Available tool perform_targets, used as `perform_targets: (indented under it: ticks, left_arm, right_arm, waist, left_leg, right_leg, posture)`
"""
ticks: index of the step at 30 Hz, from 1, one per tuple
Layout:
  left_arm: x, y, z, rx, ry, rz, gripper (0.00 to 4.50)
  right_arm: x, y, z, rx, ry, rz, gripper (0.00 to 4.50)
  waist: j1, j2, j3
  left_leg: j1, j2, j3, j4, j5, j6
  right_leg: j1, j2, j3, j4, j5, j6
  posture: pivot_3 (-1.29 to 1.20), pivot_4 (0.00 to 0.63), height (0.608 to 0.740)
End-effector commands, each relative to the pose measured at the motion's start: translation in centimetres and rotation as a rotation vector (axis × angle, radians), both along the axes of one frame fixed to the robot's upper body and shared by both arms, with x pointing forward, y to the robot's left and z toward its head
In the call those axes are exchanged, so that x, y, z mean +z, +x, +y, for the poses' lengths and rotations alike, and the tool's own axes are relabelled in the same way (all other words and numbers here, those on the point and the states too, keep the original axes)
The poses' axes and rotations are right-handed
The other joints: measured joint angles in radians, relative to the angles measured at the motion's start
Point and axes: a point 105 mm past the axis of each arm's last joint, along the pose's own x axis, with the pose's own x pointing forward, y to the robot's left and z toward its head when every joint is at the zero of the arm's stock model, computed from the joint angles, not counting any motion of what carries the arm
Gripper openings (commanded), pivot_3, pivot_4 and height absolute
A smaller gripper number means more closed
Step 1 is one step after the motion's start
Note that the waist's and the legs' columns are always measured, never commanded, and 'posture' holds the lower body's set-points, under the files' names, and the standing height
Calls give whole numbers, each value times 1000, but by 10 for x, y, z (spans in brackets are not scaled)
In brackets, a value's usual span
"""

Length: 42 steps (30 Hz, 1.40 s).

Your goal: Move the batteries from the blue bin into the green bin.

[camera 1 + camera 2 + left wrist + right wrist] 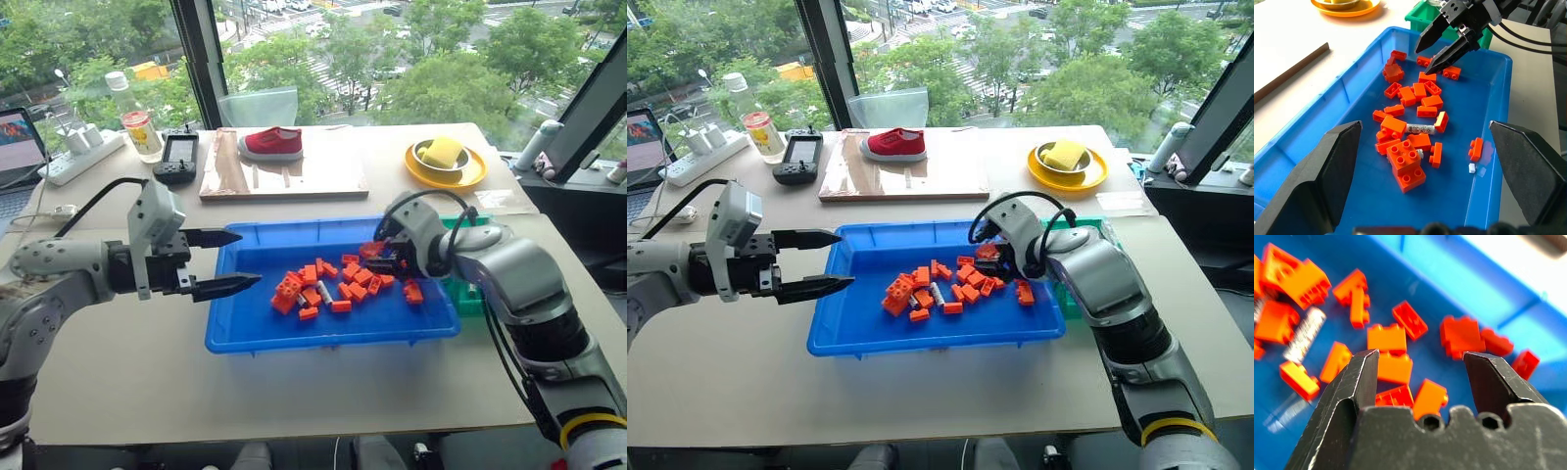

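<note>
Bench-top blue bin [230, 323] holds a battery [1420, 129] among bricks [1406, 166]; both grippers [1442, 46] [227, 262] gape empty; green bin [1422, 11] awaits.

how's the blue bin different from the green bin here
The blue bin is a wide, shallow tray holding orange bricks and a battery; the green bin is much smaller and mostly hidden behind the right arm. The blue bin sits centre table, the green bin at its right end. Both are rectangular plastic.
</note>
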Motion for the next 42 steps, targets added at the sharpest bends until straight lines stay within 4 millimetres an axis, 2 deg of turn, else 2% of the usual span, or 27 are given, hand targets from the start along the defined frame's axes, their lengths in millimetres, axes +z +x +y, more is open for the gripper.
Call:
perform_targets:
  ticks: [1, 5, 9, 21, 34, 37, 39, 41, 42]
  left_arm:
    - [8, -2, -3, -11, 3, -47, 4500]
    - [9, -3, -5, -14, -2, -52, 4500]
    - [10, -2, -4, -10, -6, -60, 4500]
    - [9, -3, -8, -18, -16, -58, 4500]
    - [9, -4, -9, -23, -19, -62, 4500]
    - [10, -4, -9, -22, -19, -63, 4500]
    - [10, -4, -9, -20, -19, -65, 4500]
    - [10, -4, -9, -19, -19, -65, 4500]
    - [10, -4, -9, -19, -19, -65, 4500]
  right_arm:
    - [-5, -15, 35, 109, 5, 9, 3257]
    - [-20, -22, 56, 136, 7, 46, 3257]
    - [-33, -17, 47, 114, -71, 62, 3257]
    - [-51, -19, 50, 174, -140, 112, 3257]
    - [-67, -5, 49, 209, -213, 118, 3257]
    - [-67, -3, 49, 216, -216, 119, 2563]
    - [-67, -3, 49, 220, -217, 120, 1929]
    - [-68, -3, 50, 224, -216, 122, 1264]
    - [-68, -4, 50, 230, -214, 122, 710]
  waist:
    - [2, 0, 0]
    - [7, 0, 0]
    - [10, 0, 0]
    - [4, 0, 0]
    - [4, 0, 0]
    - [4, 0, 0]
    - [4, 0, 0]
    - [4, 0, 0]
    - [4, 0, 0]
  left_leg:
    - [0, 0, 0, 0, 0, 0]
    - [-1, 0, 0, 0, 0, -1]
    - [-1, -1, 0, 1, 1, -2]
    - [-1, 0, 0, 0, 0, -1]
    - [0, 0, 0, 0, 0, -1]
    - [0, 0, 0, 0, 0, -1]
    - [0, 0, 0, 0, 0, -1]
    - [0, 0, 0, 0, 0, -1]
    - [0, 0, 0, 0, 0, -1]
  right_leg:
    - [0, 0, 0, 0, 0, 0]
    - [0, -1, 0, 0, 0, 0]
    - [0, -1, -1, 0, 0, 0]
    - [0, 0, 0, 0, 0, 0]
    - [0, -1, 0, 0, 0, 0]
    - [0, -1, 0, 0, 0, 0]
    - [0, -1, 0, 0, 0, 0]
    - [0, -1, 0, 0, 0, 0]
    - [0, -1, 0, 0, 0, 0]
  posture:
    - [0, 150, 740]
    - [0, 150, 740]
    - [0, 150, 740]
    - [0, 150, 740]
    - [0, 150, 740]
    - [0, 150, 740]
    - [0, 150, 740]
    - [0, 150, 740]
    - [0, 150, 740]
